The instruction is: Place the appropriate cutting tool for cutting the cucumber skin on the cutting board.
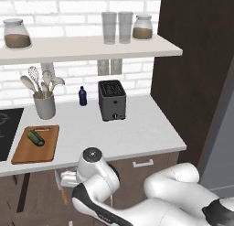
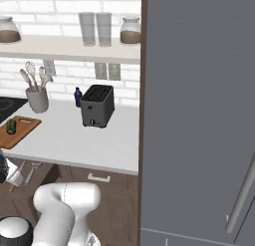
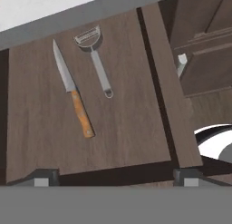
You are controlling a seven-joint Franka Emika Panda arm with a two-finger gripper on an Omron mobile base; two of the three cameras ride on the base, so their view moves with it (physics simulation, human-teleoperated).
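In the hand view, the peeler lies flat in the open drawer, just beside the orange-handled knife on its right. The end effector hovers above, fingers spread, apparently holding nothing. The cucumber rests on the cutting board on the countertop.

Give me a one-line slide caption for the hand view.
Open tool above the drawer, where the grey peeler lies beside the orange-handled knife.

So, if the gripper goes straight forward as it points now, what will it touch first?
Probably the bare wooden drawer floor, just right of the knife and below the peeler. The gripper is open; depth is unclear.
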